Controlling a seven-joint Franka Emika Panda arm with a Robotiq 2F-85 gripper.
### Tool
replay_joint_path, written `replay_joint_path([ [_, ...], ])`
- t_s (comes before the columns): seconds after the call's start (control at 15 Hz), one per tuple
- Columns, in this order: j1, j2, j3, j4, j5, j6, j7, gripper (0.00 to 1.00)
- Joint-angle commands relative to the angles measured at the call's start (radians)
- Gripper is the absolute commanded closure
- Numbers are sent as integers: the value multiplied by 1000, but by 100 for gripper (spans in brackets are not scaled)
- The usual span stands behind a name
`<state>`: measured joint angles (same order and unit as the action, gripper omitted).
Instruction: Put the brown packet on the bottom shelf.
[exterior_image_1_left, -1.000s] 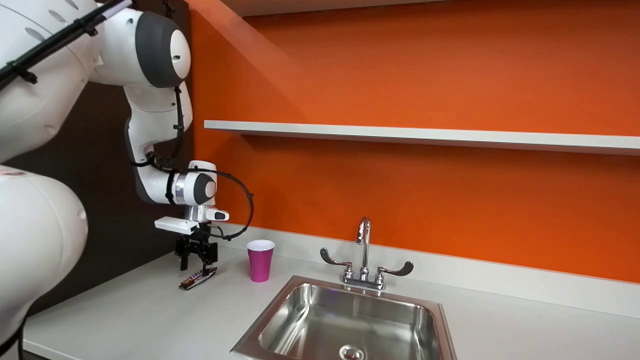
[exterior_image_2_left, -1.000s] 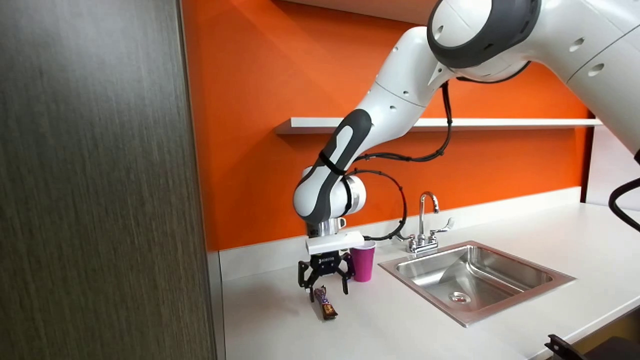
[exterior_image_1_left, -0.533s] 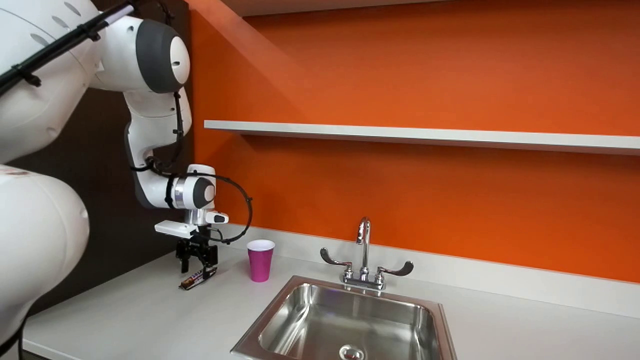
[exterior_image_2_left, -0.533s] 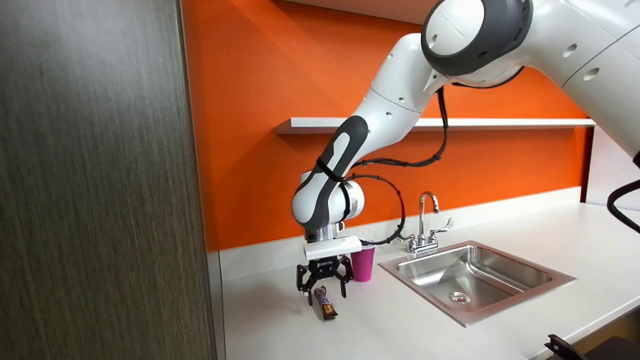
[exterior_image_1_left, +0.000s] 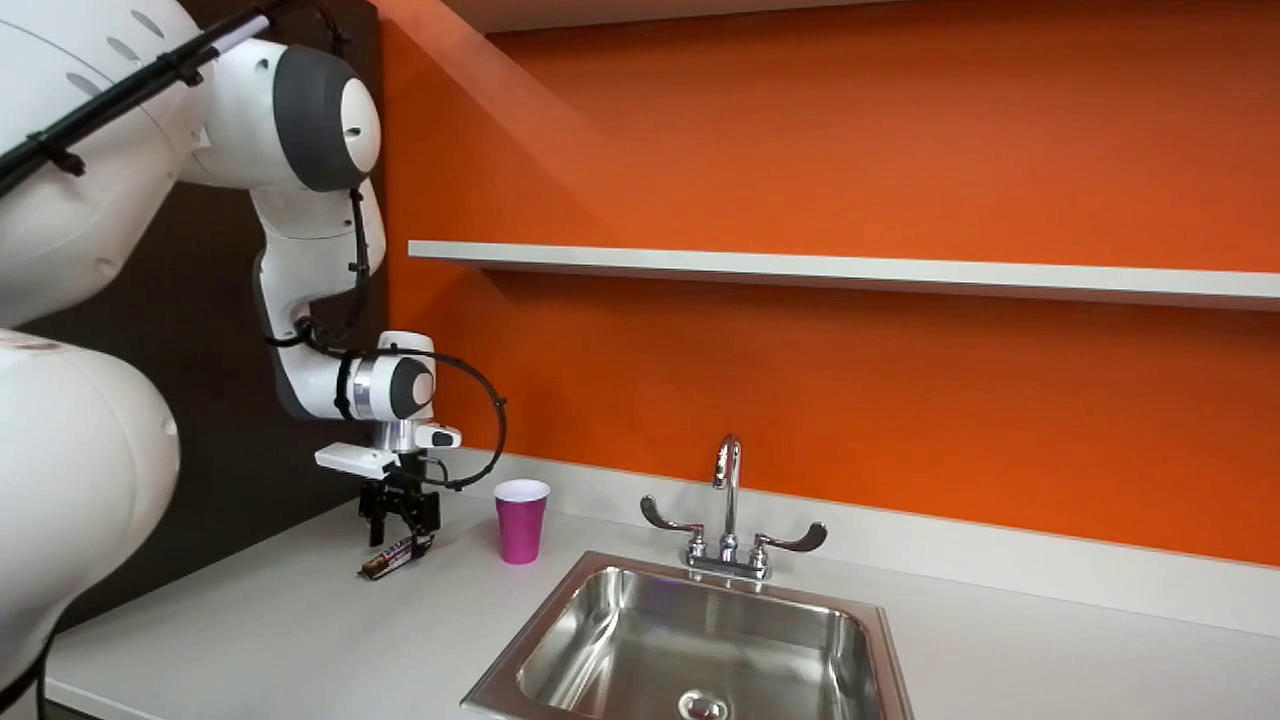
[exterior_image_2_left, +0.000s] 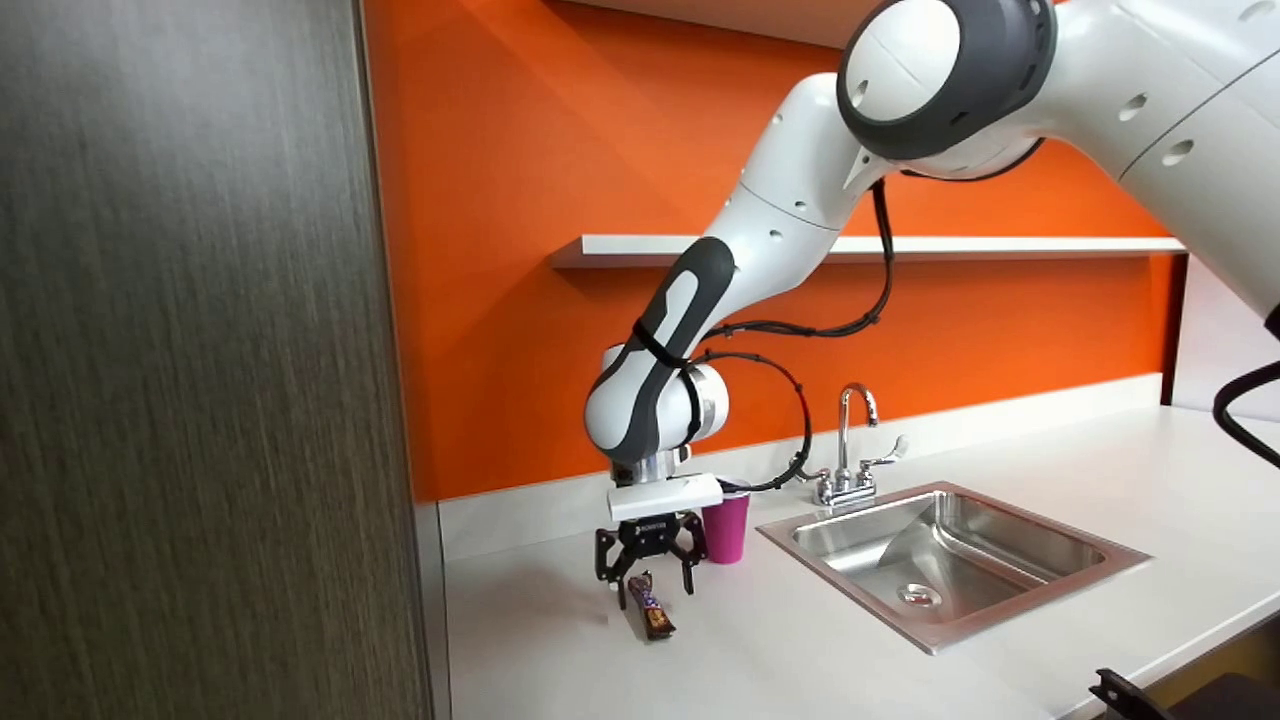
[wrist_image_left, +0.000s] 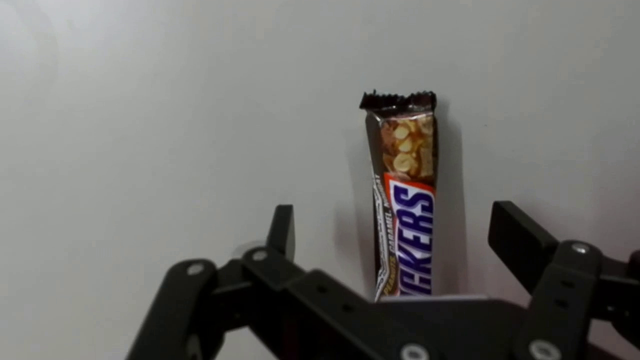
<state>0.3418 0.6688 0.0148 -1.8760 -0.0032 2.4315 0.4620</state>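
So the brown packet is lying on the light grey countertop, not picked up yet, and the gripper is spread wide, straddling the packet in the wrist view. Lineup looks decent to me: the packet runs lengthwise between the pads, so they'd squeeze across its narrow width. It sits a bit nearer the pad on that view's right, so I'd nudge over first or it'll probably get shoved sideways. Can't tell if the tips are low enough; I'd sink till they nearly brush the countertop, since the thing's pretty flat. Its near end is hidden behind the gripper, so finding the middle is guesswork. Then lift straight up, don't clip the pink cup standing nearby, and head for the bottom shelf, well above on the orange wall.
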Motion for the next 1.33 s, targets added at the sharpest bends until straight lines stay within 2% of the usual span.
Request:
replay_joint_path([
  [0.0, 13, 15, -14, 26, -13, 0, 36, 0],
  [0.6, 13, 29, -16, 39, -10, -3, 40, 0],
  [0.67, 12, 30, -16, 40, -9, -3, 40, 25],
  [0.73, 11, 31, -16, 40, -9, -4, 39, 26],
  [1.27, 11, 33, -16, 42, -9, -2, 36, 89],
])
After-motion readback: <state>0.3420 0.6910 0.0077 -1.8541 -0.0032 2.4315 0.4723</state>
